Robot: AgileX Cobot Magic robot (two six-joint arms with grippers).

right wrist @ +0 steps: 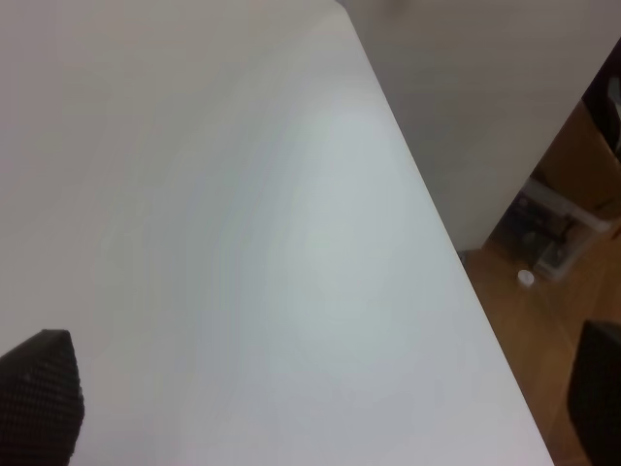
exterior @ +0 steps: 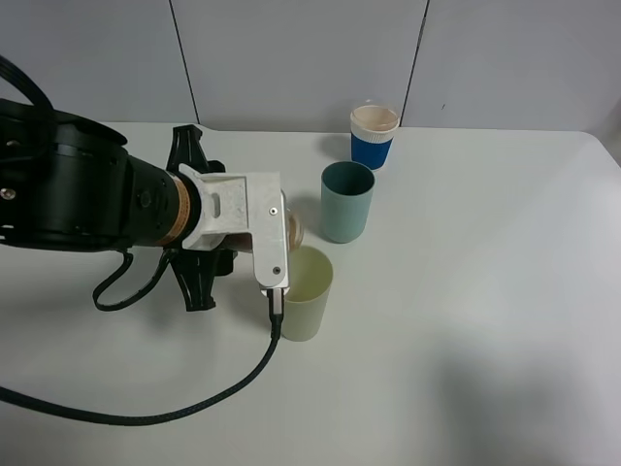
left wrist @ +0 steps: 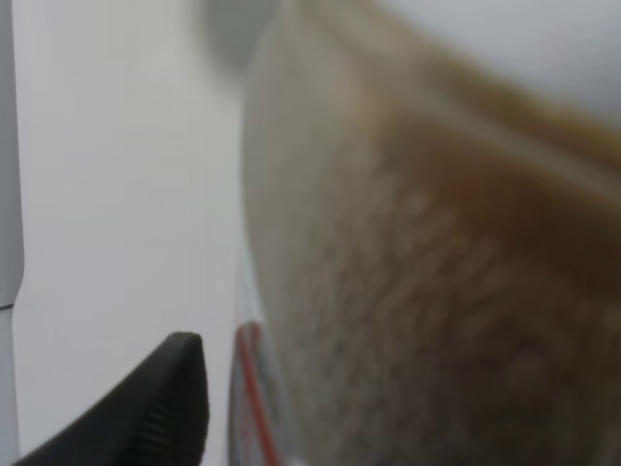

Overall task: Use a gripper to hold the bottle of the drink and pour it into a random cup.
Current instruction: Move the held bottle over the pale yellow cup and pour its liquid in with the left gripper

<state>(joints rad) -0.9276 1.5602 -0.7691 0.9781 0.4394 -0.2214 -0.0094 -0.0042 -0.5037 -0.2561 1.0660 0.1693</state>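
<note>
Left gripper (exterior: 279,238) pinches the bottle (left wrist: 417,291), its blurred label (left wrist: 254,388) unreadable, just above the cup (exterior: 309,291).

The cup (exterior: 309,294) stands nearest on the table (exterior: 485,291). A second cup (exterior: 346,201) is behind it, a third cup (exterior: 374,136) farther back and right. The bottle (exterior: 295,231) is above the near cup's left edge.

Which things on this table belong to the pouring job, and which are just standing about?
Part of the job:
- left hand, holding the bottle
- bottle, tilted
- brown drink
- pale green cup

Just standing about:
- teal cup
- blue cup
</note>
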